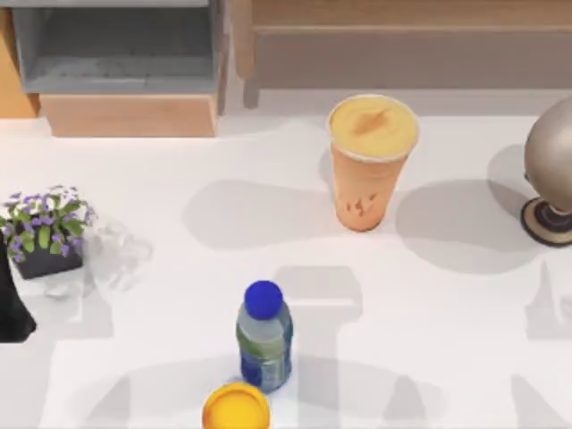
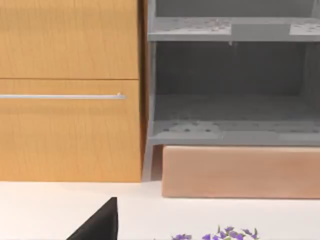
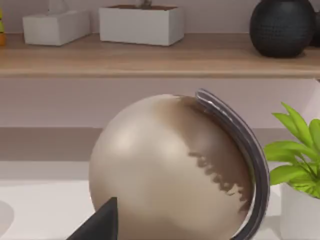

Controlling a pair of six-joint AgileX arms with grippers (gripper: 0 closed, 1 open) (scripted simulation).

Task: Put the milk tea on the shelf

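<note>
The milk tea (image 1: 371, 161) is a tall tapered orange-tan cup with a pale rim and a creamy top. It stands upright on the white table, just in front of the shelf (image 1: 402, 49). That shelf, a long light-wood unit with a grey-brown recess, runs along the back right, and its top board (image 3: 160, 60) also crosses the right wrist view. A dark part of my left arm (image 1: 12, 308) sits at the table's left edge, far from the cup. A dark piece of my left gripper (image 2: 100, 225) faces a cabinet. A dark piece of my right gripper (image 3: 100, 222) is near a globe.
A blue-capped bottle (image 1: 264, 335) and a small round yellow-topped thing (image 1: 235, 407) stand near the front. A purple flower pot (image 1: 45, 234) is at the left and a beige globe (image 1: 552, 170) at the right. A grey-lined wooden box (image 1: 125, 67) stands back left. White boxes (image 3: 140, 22) and a black vase (image 3: 282, 25) rest on the shelf.
</note>
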